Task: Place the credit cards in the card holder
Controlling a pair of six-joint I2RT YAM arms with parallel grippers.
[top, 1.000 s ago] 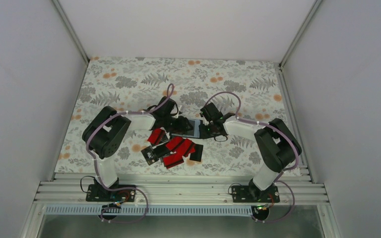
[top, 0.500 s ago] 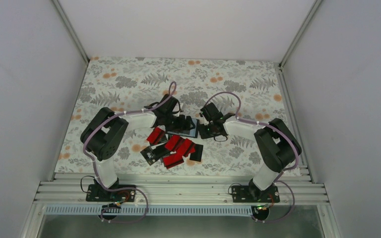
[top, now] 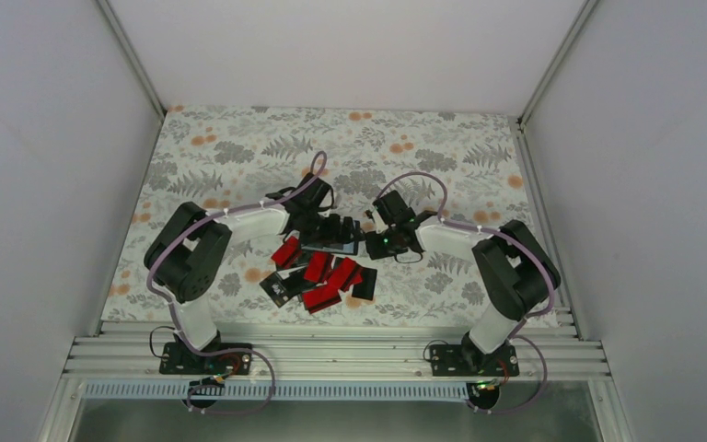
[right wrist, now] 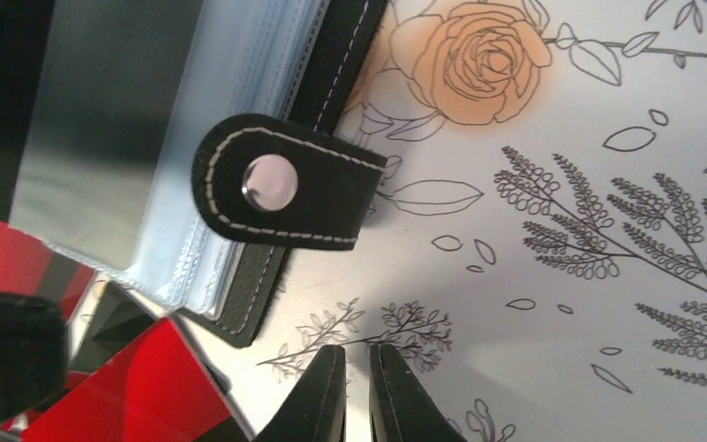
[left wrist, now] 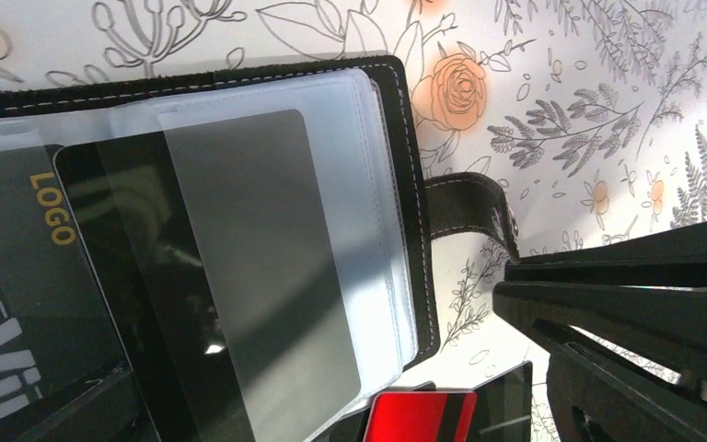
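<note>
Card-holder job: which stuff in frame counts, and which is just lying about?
Job:
card holder, lying open with its clear sleeves showing
snap strap on the holder
credit cards, loose red and black ones piled on the holder's near side

Lying about:
floral table cover
purple arm cables
metal rail along the near edge
</note>
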